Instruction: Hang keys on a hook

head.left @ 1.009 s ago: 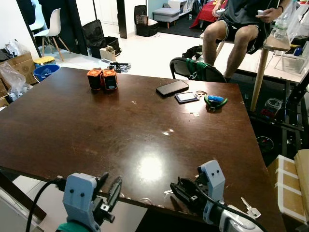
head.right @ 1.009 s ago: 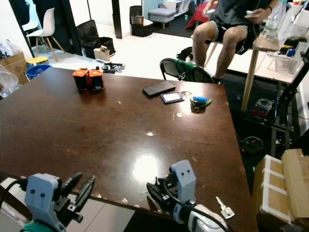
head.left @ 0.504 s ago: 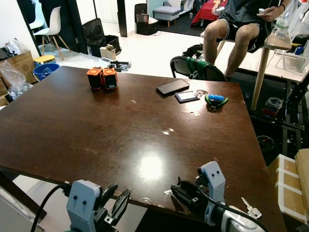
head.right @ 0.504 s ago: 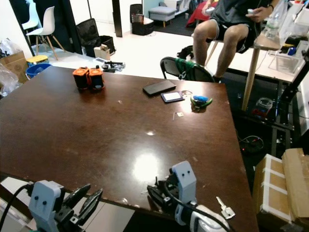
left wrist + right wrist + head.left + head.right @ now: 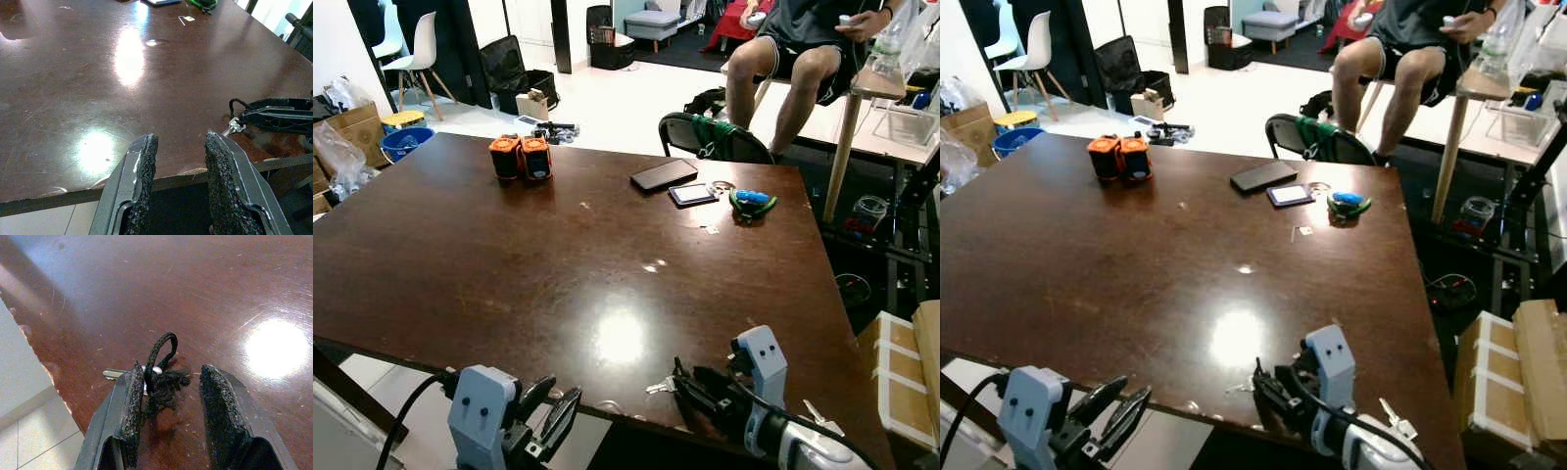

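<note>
Dark wooden table (image 5: 509,255), right end effector (image 5: 168,396) open around keys (image 5: 156,377), left end effector (image 5: 178,166) open, empty.

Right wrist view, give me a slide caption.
Open right gripper straddling the keys' black cord loop near the table edge.

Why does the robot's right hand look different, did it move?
Yes. The right gripper slid to the robot's right along the table's near edge, with its open fingers around the keys.
</note>
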{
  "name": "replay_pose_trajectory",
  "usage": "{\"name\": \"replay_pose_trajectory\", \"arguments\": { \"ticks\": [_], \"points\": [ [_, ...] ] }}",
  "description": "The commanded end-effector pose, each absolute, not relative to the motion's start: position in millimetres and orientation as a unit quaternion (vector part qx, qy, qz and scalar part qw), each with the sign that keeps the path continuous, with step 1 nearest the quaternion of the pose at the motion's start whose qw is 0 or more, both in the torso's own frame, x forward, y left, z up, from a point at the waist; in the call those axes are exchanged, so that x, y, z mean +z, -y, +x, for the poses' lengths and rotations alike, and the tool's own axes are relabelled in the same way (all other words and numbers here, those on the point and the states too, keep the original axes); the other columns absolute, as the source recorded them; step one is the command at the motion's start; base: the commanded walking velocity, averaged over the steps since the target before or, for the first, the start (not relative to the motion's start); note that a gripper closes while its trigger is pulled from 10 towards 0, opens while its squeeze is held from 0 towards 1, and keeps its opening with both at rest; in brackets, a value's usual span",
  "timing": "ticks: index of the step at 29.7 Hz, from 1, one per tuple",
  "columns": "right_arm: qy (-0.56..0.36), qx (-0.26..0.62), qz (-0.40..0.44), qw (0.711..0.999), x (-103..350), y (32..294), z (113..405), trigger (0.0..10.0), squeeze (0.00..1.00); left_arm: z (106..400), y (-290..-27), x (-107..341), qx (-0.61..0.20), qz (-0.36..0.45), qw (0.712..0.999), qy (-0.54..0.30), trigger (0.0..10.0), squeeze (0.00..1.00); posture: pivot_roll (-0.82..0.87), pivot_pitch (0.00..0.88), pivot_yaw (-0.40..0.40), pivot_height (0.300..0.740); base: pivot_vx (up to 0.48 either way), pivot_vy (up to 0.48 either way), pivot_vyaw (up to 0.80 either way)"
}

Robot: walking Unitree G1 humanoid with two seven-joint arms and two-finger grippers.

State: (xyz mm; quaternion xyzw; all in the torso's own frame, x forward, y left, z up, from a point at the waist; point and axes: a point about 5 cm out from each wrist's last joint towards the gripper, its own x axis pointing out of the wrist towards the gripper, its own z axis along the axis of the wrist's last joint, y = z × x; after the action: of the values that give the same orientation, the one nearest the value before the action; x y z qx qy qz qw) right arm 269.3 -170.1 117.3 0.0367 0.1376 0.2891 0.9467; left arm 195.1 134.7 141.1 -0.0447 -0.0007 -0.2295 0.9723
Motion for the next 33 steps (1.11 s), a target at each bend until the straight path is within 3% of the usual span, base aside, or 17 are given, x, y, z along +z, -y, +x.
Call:
{"name": "replay_pose_trajectory", "arguments": {
  "ticks": [1, 32, 33],
  "points": [
    [-0.163, 0.286, 0.042, 0.943, 107.2, 173.2, 264.6, 10.0, 0.00, 191.2, -134.7, 139.3, -0.234, -0.046, 0.971, -0.010, 10.0, 0.00, -0.12, 0.126, 0.108, 0.740, 0.000, 0.000, 0.00],
    [-0.156, 0.301, 0.042, 0.940, 108.2, 157.0, 269.6, 9.9, 0.00, 192.7, -132.7, 138.1, -0.244, -0.047, 0.968, -0.017, 10.0, 0.00, -0.11, 0.114, 0.107, 0.740, 0.000, 0.000, 0.00],
    [-0.156, 0.300, 0.041, 0.940, 107.7, 157.2, 269.9, 7.0, 0.00, 192.5, -132.4, 138.0, -0.245, -0.047, 0.968, -0.017, 10.0, 0.00, -0.11, 0.114, 0.107, 0.740, 0.000, 0.000, 0.00]
  ]
}}
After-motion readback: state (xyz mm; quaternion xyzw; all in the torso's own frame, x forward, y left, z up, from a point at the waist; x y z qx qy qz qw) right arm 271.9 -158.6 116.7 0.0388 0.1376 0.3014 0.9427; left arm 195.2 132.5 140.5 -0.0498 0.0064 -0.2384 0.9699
